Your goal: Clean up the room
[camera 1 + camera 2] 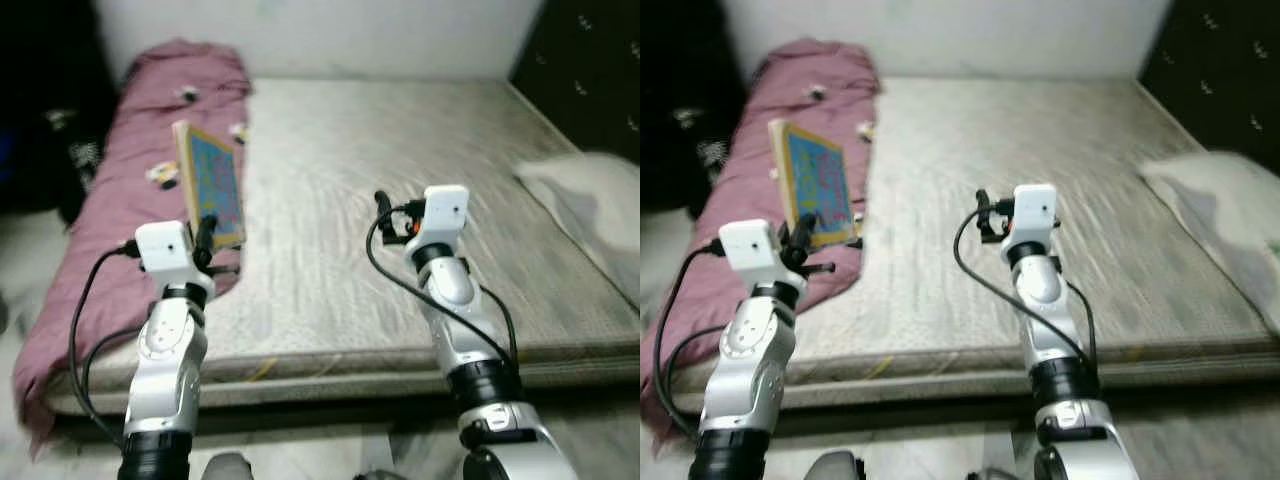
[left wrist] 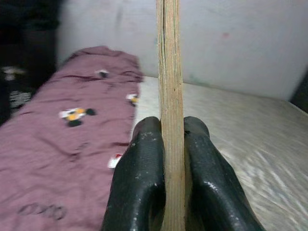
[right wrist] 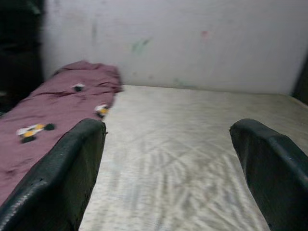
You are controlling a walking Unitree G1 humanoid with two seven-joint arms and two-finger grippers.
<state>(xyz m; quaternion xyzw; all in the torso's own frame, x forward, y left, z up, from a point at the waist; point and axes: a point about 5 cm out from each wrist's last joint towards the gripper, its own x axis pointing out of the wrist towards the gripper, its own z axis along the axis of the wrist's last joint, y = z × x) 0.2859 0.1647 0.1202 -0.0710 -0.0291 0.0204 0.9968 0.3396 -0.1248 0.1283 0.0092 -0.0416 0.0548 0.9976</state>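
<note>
Left tool (image 1: 205, 235) clenched on one board (image 1: 211, 185), upright above bed's (image 1: 400, 170) left edge. Right tool (image 3: 168, 168) released, over mattress. One maroon blanket (image 1: 130, 180), one pillow (image 1: 590, 200). White wall (image 3: 192, 43) behind.

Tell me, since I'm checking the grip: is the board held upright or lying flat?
Upright. The left gripper pinches the board by its lower edge, and it stands on end above the maroon blanket.

The board (image 1: 211, 184) has a blue face with pale wooden edges. The blanket (image 1: 120, 200) is maroon with small white, orange and black prints. The mattress (image 1: 400, 180) is grey-beige, faintly streaked. The wall (image 3: 192, 43) is white.
</note>
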